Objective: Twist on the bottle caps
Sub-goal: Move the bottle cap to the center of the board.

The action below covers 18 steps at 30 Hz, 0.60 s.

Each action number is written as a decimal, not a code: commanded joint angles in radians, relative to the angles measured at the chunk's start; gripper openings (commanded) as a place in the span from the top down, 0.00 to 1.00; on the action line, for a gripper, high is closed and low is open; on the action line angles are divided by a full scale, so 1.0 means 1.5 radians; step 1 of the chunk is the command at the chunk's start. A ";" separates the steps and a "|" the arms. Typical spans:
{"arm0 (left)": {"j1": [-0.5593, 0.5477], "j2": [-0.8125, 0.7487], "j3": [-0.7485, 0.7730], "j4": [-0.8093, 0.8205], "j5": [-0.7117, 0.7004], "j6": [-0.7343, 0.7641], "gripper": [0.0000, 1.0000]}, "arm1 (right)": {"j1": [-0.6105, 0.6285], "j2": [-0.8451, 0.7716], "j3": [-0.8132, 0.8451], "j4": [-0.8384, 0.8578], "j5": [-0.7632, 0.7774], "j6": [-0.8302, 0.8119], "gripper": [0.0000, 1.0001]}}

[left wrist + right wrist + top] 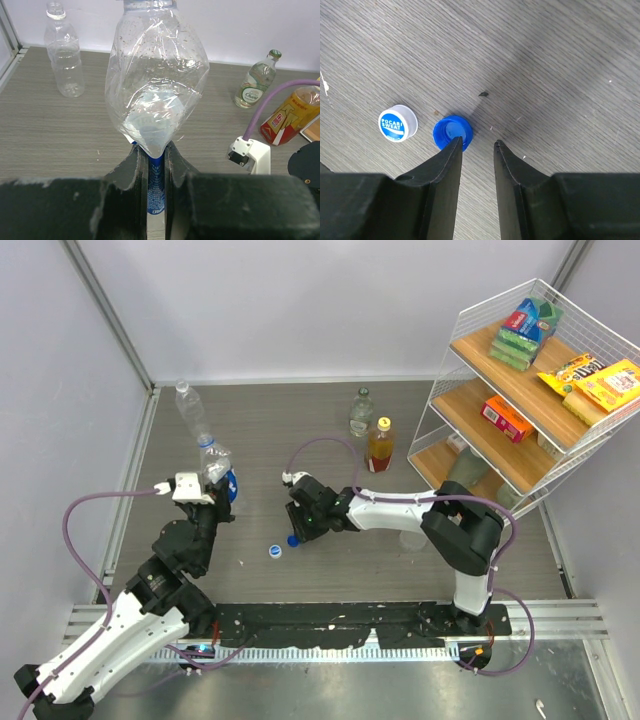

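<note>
Left gripper (pixel 152 150) is clamped on the blue-labelled base of a crumpled clear bottle (pixel 157 75), neck pointing away from the fingers. Right gripper (pixel 477 145) is low over the table (pixel 560 60), jaws partly apart with nothing between them. Dark blue cap (pixel 451 131) lies open side up at one fingertip, possibly touching. White Pocari Sweat cap (pixel 397 123) sits just beside it.

The top camera overlooks the whole grey wood-grain table (pixel 300 420). The left wrist camera looks forward and the right wrist camera looks down, both close; the right one shares the round blue plastic cap (pixel 449 129) with the top view.
</note>
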 commanded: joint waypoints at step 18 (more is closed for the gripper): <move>0.004 0.009 0.002 0.024 0.004 -0.001 1.00 | -0.002 -0.009 -0.025 -0.085 0.201 0.036 0.76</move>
